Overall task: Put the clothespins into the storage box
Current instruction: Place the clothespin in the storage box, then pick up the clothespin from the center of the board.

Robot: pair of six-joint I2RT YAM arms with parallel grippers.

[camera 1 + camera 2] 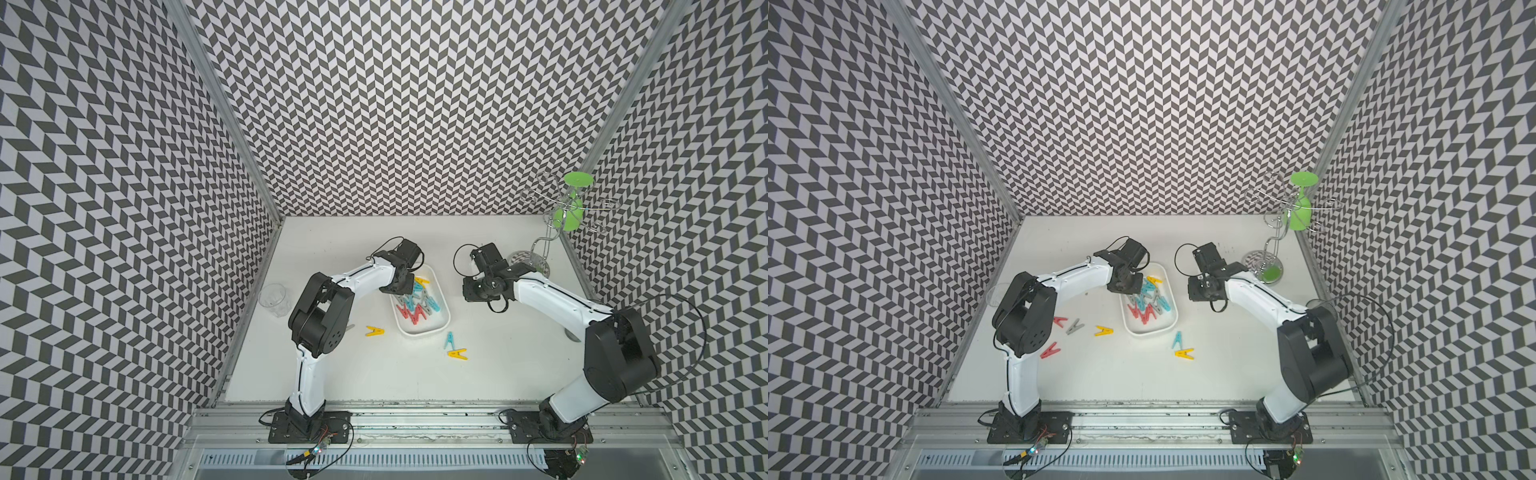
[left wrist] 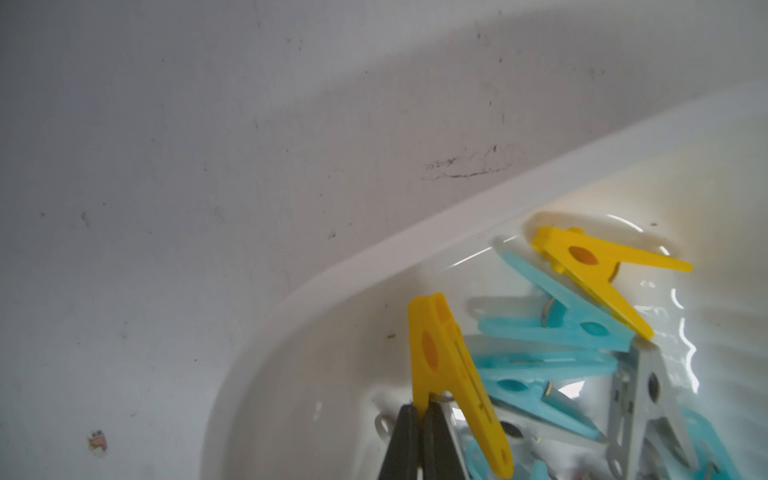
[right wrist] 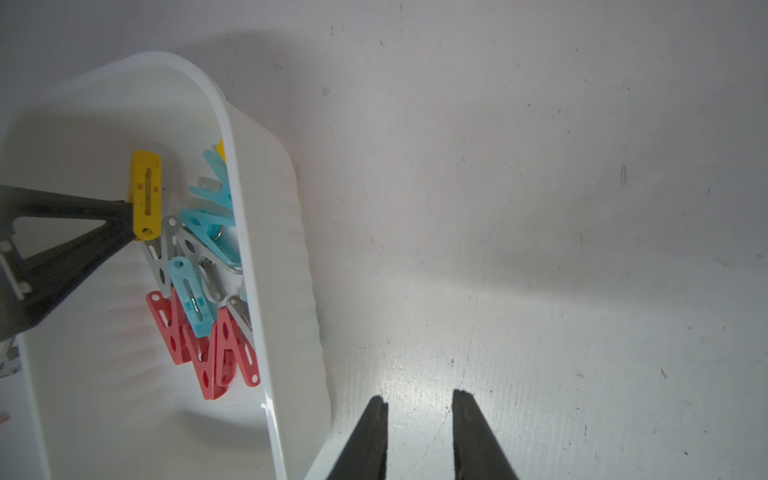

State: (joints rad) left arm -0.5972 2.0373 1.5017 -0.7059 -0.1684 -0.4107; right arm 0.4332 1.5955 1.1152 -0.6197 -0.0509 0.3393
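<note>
The table (image 1: 498, 374) is white and scuffed. The box (image 1: 419, 327) sits mid-table with a heap of pegs (image 1: 415, 307) in it, mostly at its far end and middle. The left gripper (image 2: 419, 409) hangs over the box's far end, clamped on one leg of a yellow peg (image 2: 432, 357). That peg is inside the rim line, over the heap; whether it touches the heap I cannot tell. The right gripper (image 3: 420, 398) is over bare table just right of the box, jaws a little apart and empty.

The step looks like the drop. The peg is pinched by one leg and stands tilted, so it may swing or bounce. It would be best to let go low, away from the rim, then lift straight up so the fingers do not snag the heap. Pegs left outside the box: a blue peg (image 1: 449, 339) with a yellow one off the near right corner, and a grey peg (image 1: 1074, 326), red pegs (image 1: 1059, 321) and another yellow to its left.

No brand, label or writing can be read anywhere.
</note>
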